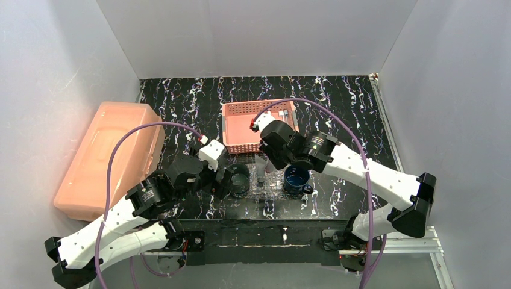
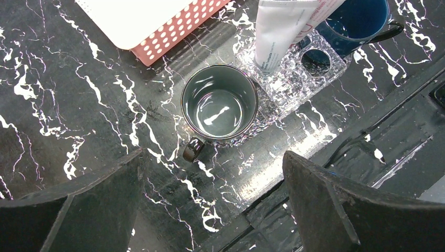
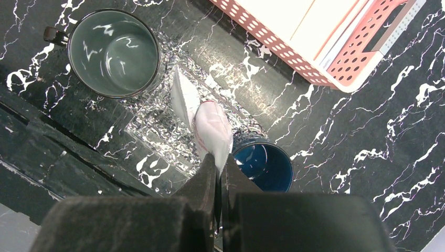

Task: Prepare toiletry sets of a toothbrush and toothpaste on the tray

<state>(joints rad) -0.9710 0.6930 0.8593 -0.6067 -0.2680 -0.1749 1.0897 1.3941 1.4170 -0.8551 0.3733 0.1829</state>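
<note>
The clear glittery tray (image 1: 274, 191) (image 2: 294, 84) (image 3: 157, 126) lies near the front edge. A grey cup (image 1: 239, 179) (image 2: 219, 102) (image 3: 114, 52) stands on its left end and a blue cup (image 1: 296, 177) (image 3: 265, 165) at its right end. My right gripper (image 1: 265, 159) (image 3: 219, 160) is shut on the flat crimped end of a white toothpaste tube (image 3: 212, 131), which hangs over the tray between the cups. A second white tube (image 3: 183, 97) (image 2: 278, 31) stands close beside it. My left gripper (image 1: 226, 180) (image 2: 214, 173) hovers open just left of the grey cup, holding nothing. I can make out no toothbrush.
A pink perforated basket (image 1: 241, 144) (image 2: 173, 37) (image 3: 294, 58) with flat white items sits just behind the tray. A big salmon plastic box (image 1: 108, 156) lies at the left. The table's front edge runs in front of the left gripper. White walls enclose the table.
</note>
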